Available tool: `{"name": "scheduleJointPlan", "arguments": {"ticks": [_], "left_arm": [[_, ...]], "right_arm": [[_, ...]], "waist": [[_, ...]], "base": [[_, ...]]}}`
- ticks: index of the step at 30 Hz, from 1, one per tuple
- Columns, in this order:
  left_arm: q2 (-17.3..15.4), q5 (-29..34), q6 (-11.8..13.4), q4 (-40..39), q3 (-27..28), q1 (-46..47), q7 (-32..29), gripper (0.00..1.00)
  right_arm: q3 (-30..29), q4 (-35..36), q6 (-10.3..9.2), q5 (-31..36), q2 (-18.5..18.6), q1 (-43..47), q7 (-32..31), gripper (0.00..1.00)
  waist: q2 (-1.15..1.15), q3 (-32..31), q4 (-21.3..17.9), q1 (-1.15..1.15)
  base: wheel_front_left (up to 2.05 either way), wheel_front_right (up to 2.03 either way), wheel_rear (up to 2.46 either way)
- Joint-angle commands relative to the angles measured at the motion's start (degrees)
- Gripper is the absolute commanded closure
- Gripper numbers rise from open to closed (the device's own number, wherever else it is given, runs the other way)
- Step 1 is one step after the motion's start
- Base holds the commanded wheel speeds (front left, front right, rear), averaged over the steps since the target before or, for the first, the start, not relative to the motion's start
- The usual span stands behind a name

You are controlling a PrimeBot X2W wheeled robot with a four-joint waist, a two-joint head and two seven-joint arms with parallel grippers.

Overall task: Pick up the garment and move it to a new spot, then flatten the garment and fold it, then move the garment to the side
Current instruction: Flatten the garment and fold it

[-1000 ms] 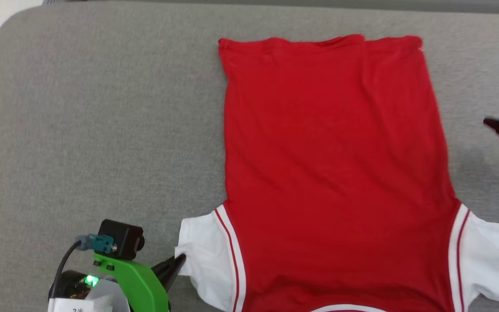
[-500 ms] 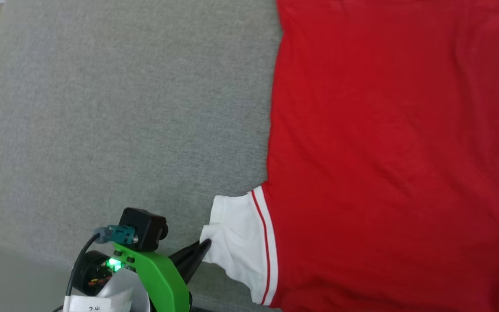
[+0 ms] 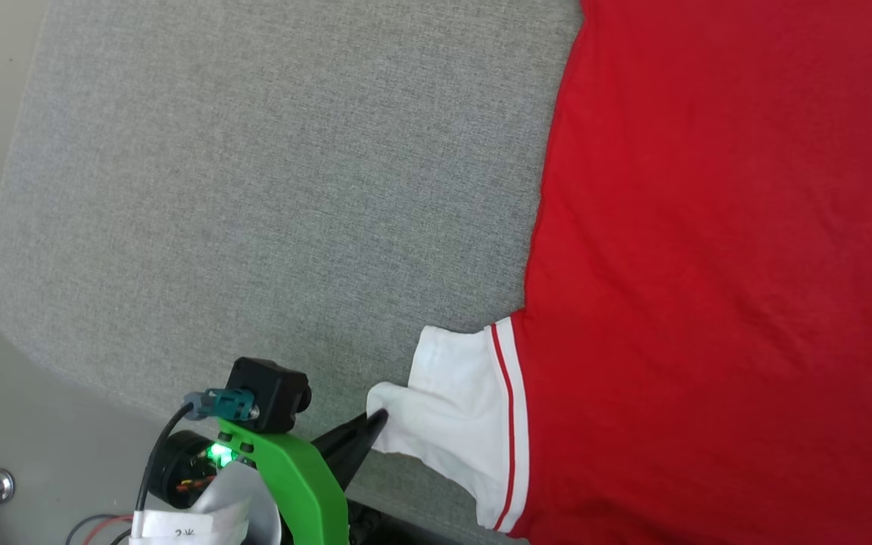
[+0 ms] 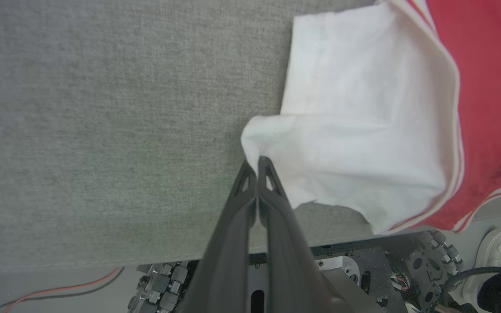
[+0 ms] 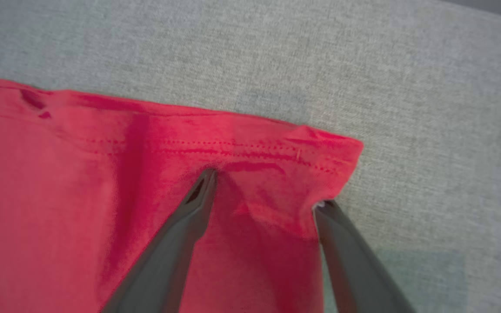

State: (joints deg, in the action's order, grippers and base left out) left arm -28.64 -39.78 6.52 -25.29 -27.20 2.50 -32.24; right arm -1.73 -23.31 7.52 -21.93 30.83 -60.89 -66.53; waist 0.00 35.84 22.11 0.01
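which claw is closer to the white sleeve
Left. The left claw is shut on the sleeve, pinching its outer edge. The right claw stands open over a corner of the red hem.

Garment (image 3: pixel 708 265) on mat (image 3: pixel 254 189), right side

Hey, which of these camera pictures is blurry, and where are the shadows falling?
Head view: sharp, evenly lit, only faint creases on the red jersey with white sleeves. Left wrist view: crisp where the left gripper pinches the bright sleeve. Right wrist view: softest, slightly blurred; the open right gripper throws soft shadows on the red cloth.
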Motion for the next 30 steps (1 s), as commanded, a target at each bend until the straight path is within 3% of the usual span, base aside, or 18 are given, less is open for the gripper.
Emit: {"name": "scheduleJointPlan", "arguments": {"ticks": [1, 2, 18, 30], "left_arm": [[0.4, 0.5, -0.3, 0.3, 0.0, 1.3, 0.5, 1.00], [0.5, 0.5, -0.3, 0.4, 0.0, 1.3, 0.5, 1.00], [-0.3, 0.6, 0.6, 2.1, 0.4, 1.4, -0.1, 1.00], [-0.7, -0.5, 2.3, 3.3, 0.4, -1.5, -0.9, 1.00]], "right_arm": [[1.1, -1.7, -0.03, -0.5, -0.6, 1.9, -0.4, 0.93], [1.5, -1.8, -0.03, -0.7, -0.3, 2.2, -0.4, 1.00], [2.8, -4.3, -0.03, -3.4, 1.8, 8.5, 5.0, 1.00], [3.5, -3.0, -0.03, -7.7, 2.5, 25.4, 11.9, 1.00]], "waist": [[0.00, 0.1, 0.3, -0.01], [0.00, 0.0, 0.3, -0.01], [0.00, -7.6, -3.6, -0.01], [0.00, -19.5, -9.9, -0.01]], "base": [[0.00, 0.00, 0.00], [0.00, 0.00, 0.00], [0.00, 0.00, 0.00], [0.00, 0.00, 0.00]]}}
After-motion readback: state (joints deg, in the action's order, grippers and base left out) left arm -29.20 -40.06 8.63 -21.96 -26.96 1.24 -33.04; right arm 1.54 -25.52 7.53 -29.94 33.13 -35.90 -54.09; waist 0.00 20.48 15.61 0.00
